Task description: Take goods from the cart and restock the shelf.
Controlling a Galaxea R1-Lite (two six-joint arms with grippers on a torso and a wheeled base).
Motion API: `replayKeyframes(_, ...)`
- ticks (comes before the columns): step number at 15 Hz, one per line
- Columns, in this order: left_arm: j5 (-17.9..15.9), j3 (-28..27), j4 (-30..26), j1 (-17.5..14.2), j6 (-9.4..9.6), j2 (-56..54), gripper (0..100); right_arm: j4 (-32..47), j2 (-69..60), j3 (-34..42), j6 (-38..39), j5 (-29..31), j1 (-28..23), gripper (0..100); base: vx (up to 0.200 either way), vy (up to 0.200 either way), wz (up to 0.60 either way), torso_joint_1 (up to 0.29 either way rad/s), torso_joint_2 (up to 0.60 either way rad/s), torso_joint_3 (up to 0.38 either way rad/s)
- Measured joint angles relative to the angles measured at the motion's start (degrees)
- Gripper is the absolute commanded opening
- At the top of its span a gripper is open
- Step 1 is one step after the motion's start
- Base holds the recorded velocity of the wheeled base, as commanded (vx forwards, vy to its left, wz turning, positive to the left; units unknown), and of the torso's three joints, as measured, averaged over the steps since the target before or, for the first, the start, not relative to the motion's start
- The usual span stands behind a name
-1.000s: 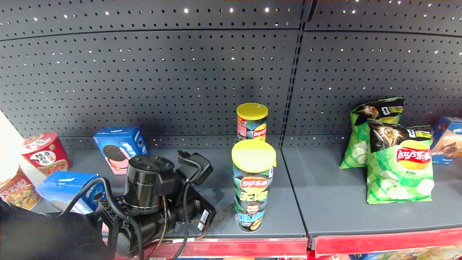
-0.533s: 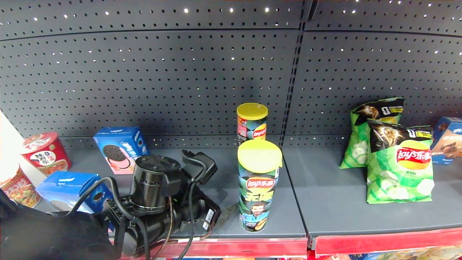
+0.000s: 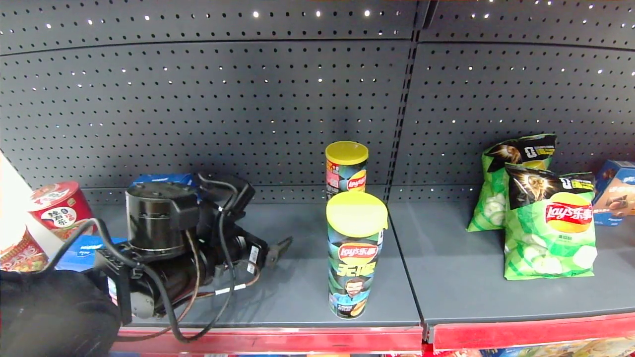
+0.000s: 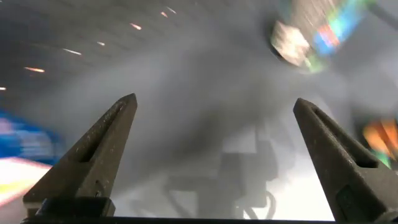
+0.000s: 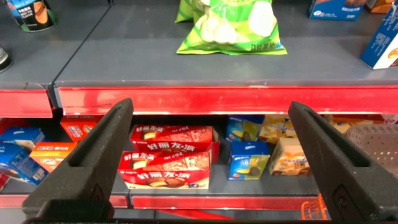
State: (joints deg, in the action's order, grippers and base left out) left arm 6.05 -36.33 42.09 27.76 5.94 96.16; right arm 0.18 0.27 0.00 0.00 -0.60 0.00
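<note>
Recorded left gripper (image 4: 214, 102) with jaws spread wide, nothing between them, low over the shelf (image 3: 297, 292), left of the front chip can (image 3: 356, 255). Recorded right gripper (image 5: 210, 104) likewise parted and empty, facing the shelf's red front edge, right of that can. Noted can upright near shelf front; second can (image 3: 346, 166) directly behind it, green chip bags (image 3: 548, 228) well right.
</note>
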Motion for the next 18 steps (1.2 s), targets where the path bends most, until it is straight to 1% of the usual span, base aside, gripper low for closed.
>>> replayKeyframes(2, 3.6, -0.5, -0.3, -0.7, -0.26, -4.0, 100, 0.0, 0.0, 0.0, 0.0, 0.0, 0.0, 100, 0.0, 0.0, 0.0, 0.0, 0.0, 0.0)
replayKeyframes(3, 4.3, 0.1, -0.5, -0.9, -0.35, -6.3, 100, 0.0, 0.0, 0.0, 0.0, 0.0, 0.0, 100, 0.0, 0.0, 0.0, 0.0, 0.0, 0.0)
replayKeyframes(4, 4.7, 1.7, -0.7, -1.4, -0.44, -9.3, 100, 0.0, 0.0, 0.0, 0.0, 0.0, 0.0, 100, 0.0, 0.0, 0.0, 0.0, 0.0, 0.0)
replayKeyframes(5, 5.0, 5.0, -1.0, -2.2, -0.55, -12.6, 100, 0.0, 0.0, 0.0, 0.0, 0.0, 0.0, 100, 0.0, 0.0, 0.0, 0.0, 0.0, 0.0)
replayKeyframes(6, 5.1, 8.3, -1.3, -3.5, -0.63, -16.0, 100, 0.0, 0.0, 0.0, 0.0, 0.0, 0.0, 100, 0.0, 0.0, 0.0, 0.0, 0.0, 0.0)
replayKeyframes(8, 5.3, 13.1, -1.6, -6.9, -0.68, -24.1, 100, 0.0, 0.0, 0.0, 0.0, 0.0, 0.0, 100, 0.0, 0.0, 0.0, 0.0, 0.0, 0.0)
replayKeyframes(11, 5.3, 15.8, -6.1, -12.6, 0.05, -37.1, 100, 0.0, 0.0, 0.0, 0.0, 0.0, 0.0, 100, 0.0, 0.0, 0.0, 0.0, 0.0, 0.0)
replayKeyframes(13, 5.3, 16.3, -13.1, -15.8, 0.55, -47.4, 100, 0.0, 0.0, 0.0, 0.0, 0.0, 0.0, 100, 0.0, 0.0, 0.0, 0.0, 0.0, 0.0)
replayKeyframes(14, 5.3, 16.5, -17.7, -16.8, 0.49, -52.3, 100, 0.0, 0.0, 0.0, 0.0, 0.0, 0.0, 100, 0.0, 0.0, 0.0, 0.0, 0.0, 0.0)
replayKeyframes(15, 5.4, 16.7, -22.8, -17.9, -0.13, -57.4, 100, 0.0, 0.0, 0.0, 0.0, 0.0, 0.0, 100, 0.0, 0.0, 0.0, 0.0, 0.0, 0.0)
replayKeyframes(16, 5.3, 16.8, -28.9, -19.4, -1.45, -62.7, 100, 0.0, 0.0, 0.0, 0.0, 0.0, 0.0, 100, 0.0, 0.0, 0.0, 0.0, 0.0, 0.0)
replayKeyframes(17, 5.3, 17.3, -35.4, -21.0, -3.36, -67.3, 100, 0.0, 0.0, 0.0, 0.0, 0.0, 0.0, 100, 0.0, 0.0, 0.0, 0.0, 0.0, 0.0)
replayKeyframes(18, 5.2, 18.0, -40.1, -22.5, -4.85, -71.5, 100, 0.0, 0.0, 0.0, 0.0, 0.0, 0.0, 100, 0.0, 0.0, 0.0, 0.0, 0.0, 0.0)
